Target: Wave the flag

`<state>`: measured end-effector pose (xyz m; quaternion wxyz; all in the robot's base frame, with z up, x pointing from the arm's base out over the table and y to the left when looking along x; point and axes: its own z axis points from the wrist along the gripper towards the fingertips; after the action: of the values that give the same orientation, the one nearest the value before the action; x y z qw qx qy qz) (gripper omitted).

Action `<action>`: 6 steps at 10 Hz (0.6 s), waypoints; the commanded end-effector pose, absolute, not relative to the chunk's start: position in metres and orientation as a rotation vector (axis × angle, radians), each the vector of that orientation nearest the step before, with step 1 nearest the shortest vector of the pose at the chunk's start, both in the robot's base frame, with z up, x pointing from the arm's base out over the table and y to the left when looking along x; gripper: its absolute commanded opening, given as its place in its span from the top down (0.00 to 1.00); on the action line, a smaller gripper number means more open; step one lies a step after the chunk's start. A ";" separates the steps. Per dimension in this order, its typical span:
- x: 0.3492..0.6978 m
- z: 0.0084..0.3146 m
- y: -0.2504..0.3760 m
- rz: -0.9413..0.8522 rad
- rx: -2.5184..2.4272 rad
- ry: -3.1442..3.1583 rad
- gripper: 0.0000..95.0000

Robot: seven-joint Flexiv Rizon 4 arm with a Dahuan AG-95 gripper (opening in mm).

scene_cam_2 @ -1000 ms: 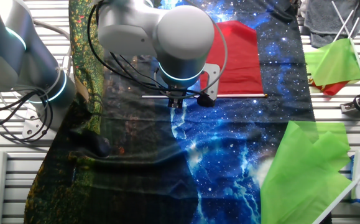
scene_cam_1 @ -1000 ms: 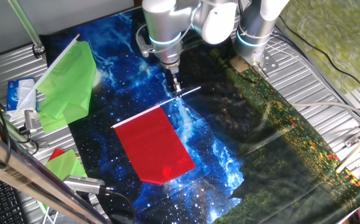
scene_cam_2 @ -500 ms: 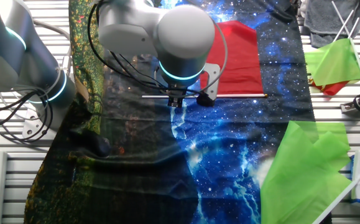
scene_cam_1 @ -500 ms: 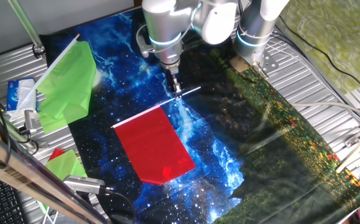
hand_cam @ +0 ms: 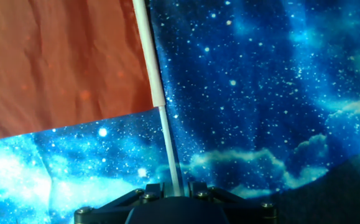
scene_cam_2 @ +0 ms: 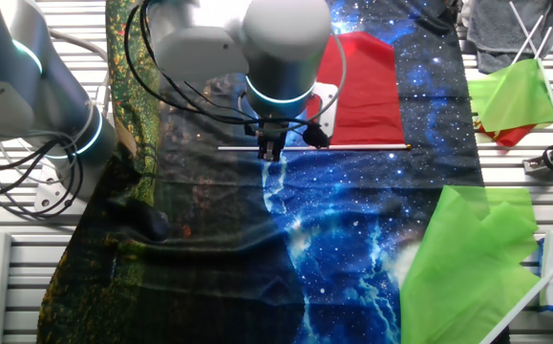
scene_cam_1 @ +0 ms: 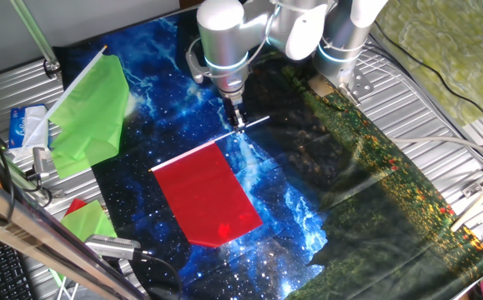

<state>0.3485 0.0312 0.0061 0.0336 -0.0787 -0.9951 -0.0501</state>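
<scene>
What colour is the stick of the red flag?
White; the stick of the red flag shows best in the hand view.

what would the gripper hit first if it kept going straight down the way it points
The gripper points down at the red flag's white stick, seemingly already between its fingers; next comes the galaxy cloth. Contact is unclear.

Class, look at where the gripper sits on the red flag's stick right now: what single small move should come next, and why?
Probably a short straight lift. The gripper appears closed on the bare white stick of the red flag, whose cloth lies flat on the starry cloth. Raising it first would free the sheet from the table so it can swing when waved.
</scene>
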 end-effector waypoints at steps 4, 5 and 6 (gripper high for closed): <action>0.349 0.002 0.032 -0.178 -0.244 -3.050 1.00; 0.349 0.002 0.032 -0.184 -0.248 -3.054 1.00; 0.349 0.003 0.032 -0.181 -0.243 -3.056 1.00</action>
<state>0.3486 0.0334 0.0052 0.0392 -0.0780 -0.9940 -0.0665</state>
